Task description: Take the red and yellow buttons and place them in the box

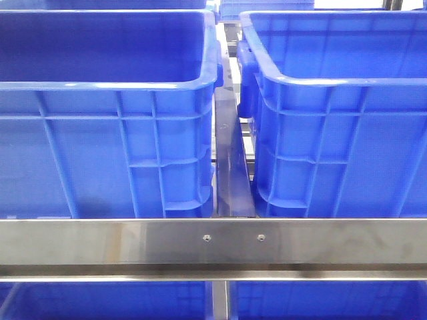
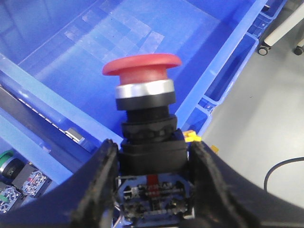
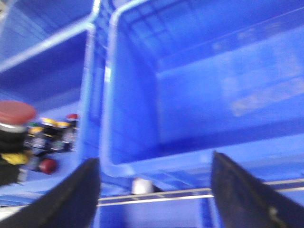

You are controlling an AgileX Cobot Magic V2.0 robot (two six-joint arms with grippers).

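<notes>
Left pincer [image 2: 152, 190] clamped on one red button [image 2: 142, 66], held upright above a blue crate [image 2: 237, 61]. Right pincer [image 3: 152, 190] apart, empty, above another crate [image 3: 199, 85].

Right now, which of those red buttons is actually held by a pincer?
The red button clamped in the left pincer; the other buttons lie loose in a crate, and the right pincer is empty.

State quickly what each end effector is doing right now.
Left end effector: closed on the red button.
Right end effector: open, holding nothing.
</notes>
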